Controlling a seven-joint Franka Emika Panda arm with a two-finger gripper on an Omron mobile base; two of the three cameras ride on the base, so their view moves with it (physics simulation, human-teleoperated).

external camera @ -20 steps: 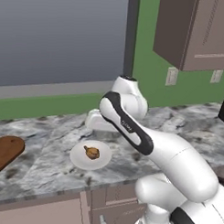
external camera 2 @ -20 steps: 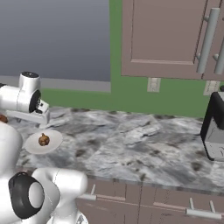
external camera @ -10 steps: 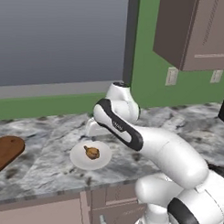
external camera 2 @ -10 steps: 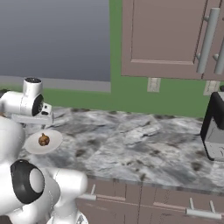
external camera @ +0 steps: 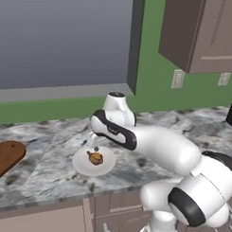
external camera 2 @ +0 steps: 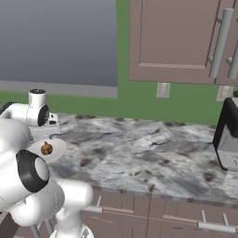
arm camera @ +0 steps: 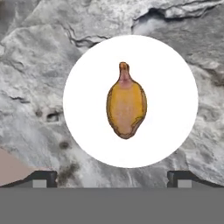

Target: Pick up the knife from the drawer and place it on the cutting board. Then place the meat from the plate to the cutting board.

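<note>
Starting at the far left of the left base view, the cutting board (external camera: 6, 157) lies at the edge of the marbled surface (external camera: 49, 179), well apart from everything else; no knife can be made out on the part of it in view. To its right sits the plate (external camera: 80, 163), with the meat (external camera: 94, 158) near its middle. The tool (external camera: 95, 144) hangs just above the plate, pointing down, its tips wide apart and holding nothing.

The coming move turns on one relation: the meat lies ahead of the tool, in line with the gap between the two tips in the hand view. There the meat (arm camera: 126, 103) runs lengthwise from the tool's side of the plate (arm camera: 170, 87) towards the far rim, so the tips would straddle its narrow width after a move forward, which looks right for a descent and a squeeze across it.

The hand view gives that alignment and the meat's tapered end, which the base views cannot. The right base view shows the meat (external camera 2: 46, 148) beside the wrist, plus cabinets and a dark appliance (external camera 2: 227, 137) far right.
</note>
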